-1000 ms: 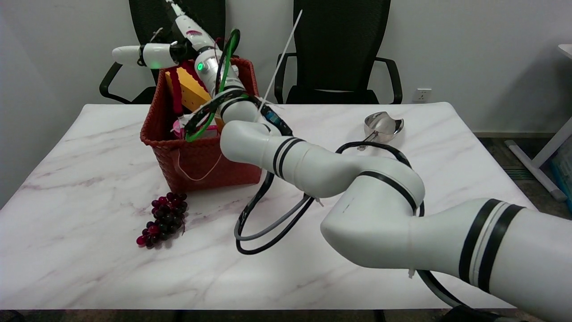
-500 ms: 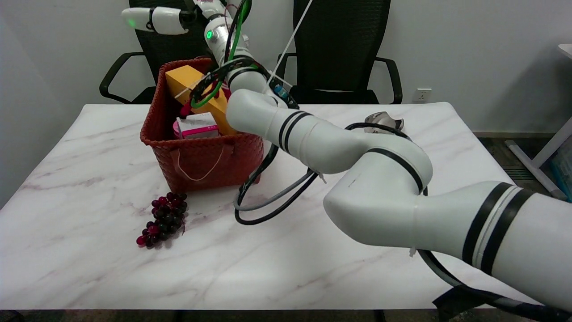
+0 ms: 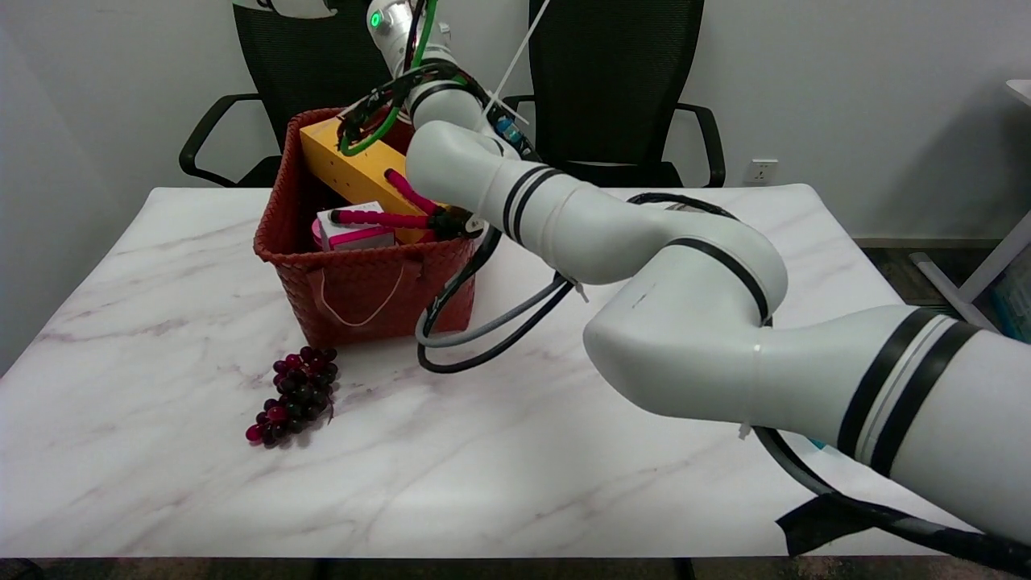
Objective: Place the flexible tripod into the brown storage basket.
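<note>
Tripod-task scene: the white right arm [image 3: 612, 250] stretched from lower right up past the frame's top, its hand out of view, fingers impossible to judge. The brown basket [image 3: 362, 274] held the pink-legged flexible tripod [image 3: 403, 211], lying across its contents.

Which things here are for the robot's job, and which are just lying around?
For the job:
- flexible tripod, pink legs, lying in the basket
- brown storage basket

Just lying about:
- grapes on the table
- yellow box in the basket
- small pink-and-white box in the basket
</note>
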You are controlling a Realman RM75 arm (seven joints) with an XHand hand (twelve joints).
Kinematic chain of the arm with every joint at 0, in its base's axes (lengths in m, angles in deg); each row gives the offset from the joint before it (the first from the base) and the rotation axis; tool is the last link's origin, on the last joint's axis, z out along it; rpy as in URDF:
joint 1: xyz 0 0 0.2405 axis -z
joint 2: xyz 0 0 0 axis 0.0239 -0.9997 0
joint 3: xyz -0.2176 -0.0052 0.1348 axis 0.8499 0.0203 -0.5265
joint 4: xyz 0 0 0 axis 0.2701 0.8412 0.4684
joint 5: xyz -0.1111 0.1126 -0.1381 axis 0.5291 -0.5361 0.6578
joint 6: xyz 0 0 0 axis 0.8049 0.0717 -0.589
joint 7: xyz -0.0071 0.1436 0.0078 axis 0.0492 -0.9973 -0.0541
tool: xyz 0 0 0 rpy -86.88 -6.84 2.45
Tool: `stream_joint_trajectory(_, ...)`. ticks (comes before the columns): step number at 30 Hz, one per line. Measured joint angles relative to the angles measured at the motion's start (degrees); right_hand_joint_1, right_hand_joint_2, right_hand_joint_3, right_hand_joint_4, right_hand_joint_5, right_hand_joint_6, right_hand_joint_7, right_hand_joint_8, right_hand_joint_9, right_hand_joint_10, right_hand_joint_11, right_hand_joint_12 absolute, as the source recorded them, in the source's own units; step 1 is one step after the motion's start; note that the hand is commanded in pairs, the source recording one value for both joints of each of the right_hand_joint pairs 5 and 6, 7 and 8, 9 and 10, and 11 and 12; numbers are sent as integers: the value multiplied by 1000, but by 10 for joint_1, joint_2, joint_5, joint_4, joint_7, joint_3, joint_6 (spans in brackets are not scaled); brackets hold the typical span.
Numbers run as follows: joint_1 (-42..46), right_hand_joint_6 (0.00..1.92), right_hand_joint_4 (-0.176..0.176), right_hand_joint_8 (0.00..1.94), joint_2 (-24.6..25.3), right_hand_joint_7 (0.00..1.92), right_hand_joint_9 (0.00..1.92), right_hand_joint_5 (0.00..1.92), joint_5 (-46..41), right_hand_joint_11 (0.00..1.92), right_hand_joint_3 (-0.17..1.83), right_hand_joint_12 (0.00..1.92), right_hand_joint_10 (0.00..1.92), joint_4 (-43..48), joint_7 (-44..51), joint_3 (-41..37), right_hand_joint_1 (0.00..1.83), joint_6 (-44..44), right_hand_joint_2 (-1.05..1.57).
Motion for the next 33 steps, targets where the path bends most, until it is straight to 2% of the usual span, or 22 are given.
stream_joint_trajectory(3,-1,0,0,0,-1,0,0,0,0,0,-175,0,0,6,2,0,733,0,459)
stream_joint_trajectory(6,0,0,0,0,-4,0,0,0,0,0,-175,0,0,14,3,0,883,2,384)
stream_joint_trajectory(12,22,84,0,0,-23,0,0,84,-1,74,191,74,0,59,15,1,987,2,355)
stream_joint_trajectory(16,52,98,0,0,-47,0,0,98,-10,90,315,90,0,114,40,2,1017,-3,347)
stream_joint_trajectory(22,121,97,0,0,-109,0,13,97,-65,120,423,120,13,229,123,2,1074,-14,294)
stream_joint_trajectory(33,304,78,0,0,-277,0,64,78,-210,161,620,161,64,454,320,-27,1141,-27,189)
